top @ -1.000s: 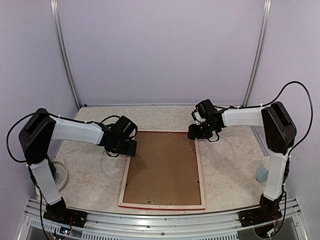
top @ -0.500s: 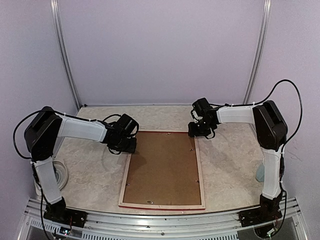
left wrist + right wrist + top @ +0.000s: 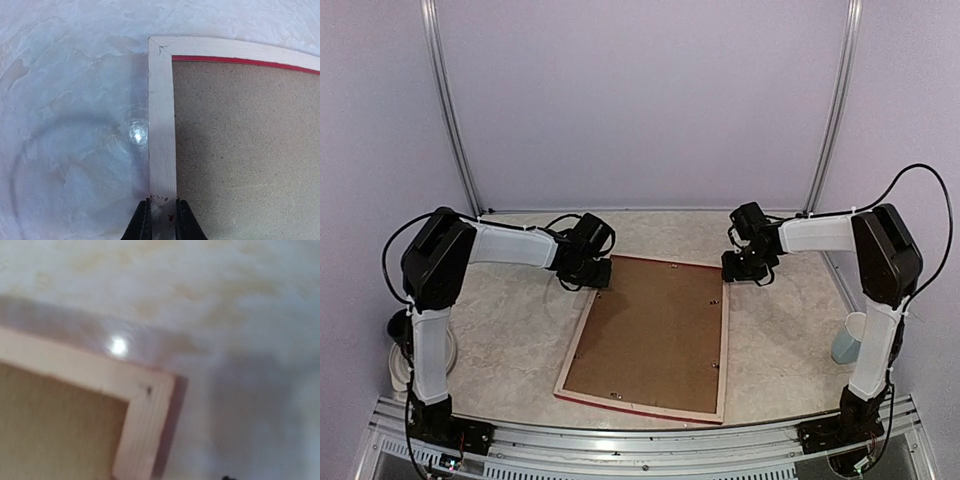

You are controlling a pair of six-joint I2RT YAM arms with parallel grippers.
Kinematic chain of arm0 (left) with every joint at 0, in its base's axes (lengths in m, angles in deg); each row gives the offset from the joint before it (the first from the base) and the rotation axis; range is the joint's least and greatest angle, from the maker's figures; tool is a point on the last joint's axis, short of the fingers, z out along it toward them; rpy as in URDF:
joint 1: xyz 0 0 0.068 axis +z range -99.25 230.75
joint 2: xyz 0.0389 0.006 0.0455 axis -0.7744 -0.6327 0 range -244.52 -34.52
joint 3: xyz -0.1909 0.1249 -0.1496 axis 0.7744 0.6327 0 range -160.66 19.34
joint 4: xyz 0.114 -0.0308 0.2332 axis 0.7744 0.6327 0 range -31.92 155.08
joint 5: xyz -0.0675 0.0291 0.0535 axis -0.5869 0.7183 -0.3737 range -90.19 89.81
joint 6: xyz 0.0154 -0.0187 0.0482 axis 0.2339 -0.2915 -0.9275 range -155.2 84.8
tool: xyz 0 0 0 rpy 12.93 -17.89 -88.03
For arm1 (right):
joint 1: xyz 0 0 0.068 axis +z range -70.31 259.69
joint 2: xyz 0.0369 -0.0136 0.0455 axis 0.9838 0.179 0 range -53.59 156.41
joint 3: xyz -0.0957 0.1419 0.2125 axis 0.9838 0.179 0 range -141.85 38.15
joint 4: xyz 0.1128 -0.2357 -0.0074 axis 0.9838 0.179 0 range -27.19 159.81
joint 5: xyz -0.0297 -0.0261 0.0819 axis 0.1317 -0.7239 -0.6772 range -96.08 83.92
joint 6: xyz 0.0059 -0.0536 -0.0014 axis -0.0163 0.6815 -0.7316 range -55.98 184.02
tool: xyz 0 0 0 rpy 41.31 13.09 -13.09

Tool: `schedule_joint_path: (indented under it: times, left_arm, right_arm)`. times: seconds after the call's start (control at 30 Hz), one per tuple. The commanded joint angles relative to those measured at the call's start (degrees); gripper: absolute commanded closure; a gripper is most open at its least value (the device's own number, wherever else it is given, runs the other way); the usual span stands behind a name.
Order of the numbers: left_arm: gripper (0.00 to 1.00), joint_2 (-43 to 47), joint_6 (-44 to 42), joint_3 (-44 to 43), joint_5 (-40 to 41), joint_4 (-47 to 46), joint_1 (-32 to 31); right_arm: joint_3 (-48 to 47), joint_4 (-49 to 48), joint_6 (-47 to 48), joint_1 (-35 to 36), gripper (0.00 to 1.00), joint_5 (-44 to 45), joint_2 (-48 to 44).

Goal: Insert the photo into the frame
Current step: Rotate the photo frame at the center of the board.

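The frame (image 3: 723, 350) lies face down on the table, skewed, its pale wood rails around the brown backing board (image 3: 655, 335). A thin red edge shows along its far side. My left gripper (image 3: 595, 272) is at the far-left corner. In the left wrist view it (image 3: 163, 205) is shut on the frame's left rail (image 3: 162, 125), one finger on each side. My right gripper (image 3: 740, 268) hovers just off the far-right corner (image 3: 145, 405); its fingers barely show in the blurred right wrist view. The photo is out of view.
A white round object (image 3: 398, 360) sits by the left arm's base. A pale blue cup (image 3: 847, 338) stands beside the right arm. A metal rail (image 3: 640, 440) runs along the near table edge, and purple walls close in the back and sides.
My left gripper has moved up to the frame's far-left corner and shut on the rail. The frame's far end has swung right, leaving it skewed. The right gripper has shifted right.
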Motion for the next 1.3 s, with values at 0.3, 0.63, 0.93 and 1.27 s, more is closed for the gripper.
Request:
schedule_joint_path:
  times: [0.3,0.63,0.93,1.27]
  left_arm:
    - [0.84,-13.9,-7.1,-25.3,-2.1,7.4,-0.5]
    - [0.59,-6.3,-1.0,-17.4,-0.1,13.0,-0.1]
    - [0.55,-6.1,0.6,-15.5,-1.1,12.7,-1.2]
    - [0.55,-7.4,1.3,-15.0,-1.1,12.8,-1.5]
  right_arm:
    - [12.0,-3.2,-1.9,-3.2,0.46,2.4,-11.9]
    - [13.9,-8.3,-2.3,-6.9,0.36,-0.1,-11.7]
    - [5.6,-9.1,0.4,-9.1,0.36,-4.2,-3.2]
    - [-6.5,-4.0,7.6,-9.2,0.37,-4.7,6.4]
